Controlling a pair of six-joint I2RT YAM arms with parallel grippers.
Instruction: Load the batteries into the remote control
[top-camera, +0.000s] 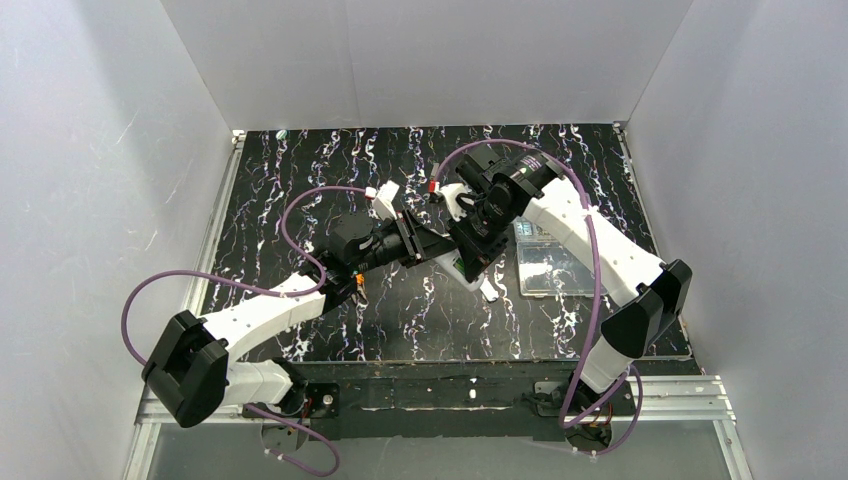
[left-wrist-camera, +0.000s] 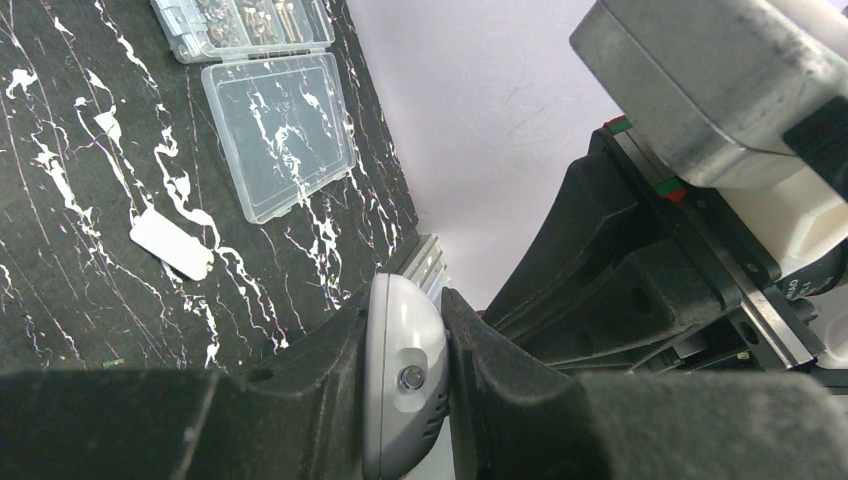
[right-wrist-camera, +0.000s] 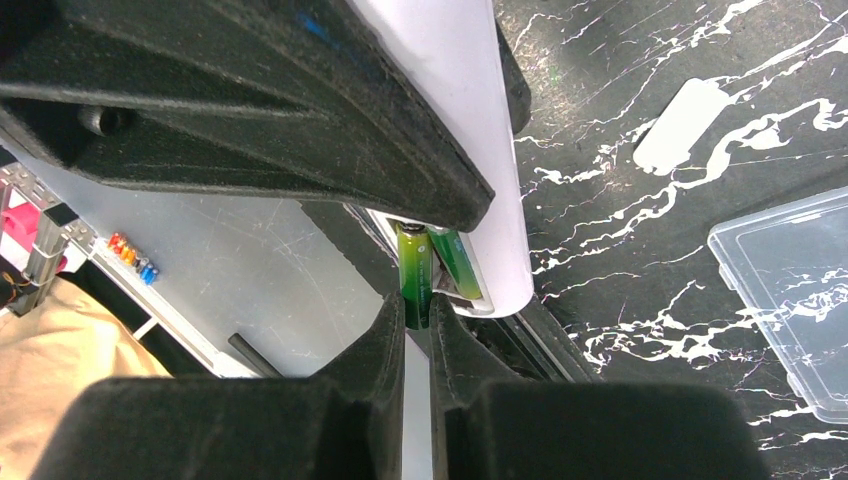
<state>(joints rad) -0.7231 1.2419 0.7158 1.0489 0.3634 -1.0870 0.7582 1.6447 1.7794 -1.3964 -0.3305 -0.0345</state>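
Clearly both pincers are busy. The left gripper (left-wrist-camera: 405, 318) clamps the remote control (left-wrist-camera: 400, 370) by its front and back faces, at the bottom centre of its wrist view. The right gripper (right-wrist-camera: 417, 312) stands narrow, pinching one battery (right-wrist-camera: 414, 268) by its lower end at the compartment mouth, mid-frame. A second battery (right-wrist-camera: 458, 262) lies beside it inside. Both things look light, rigid and slick. The cell will likely pivot, so it is better held across its middle, and the remote's shell wants a firm grip.
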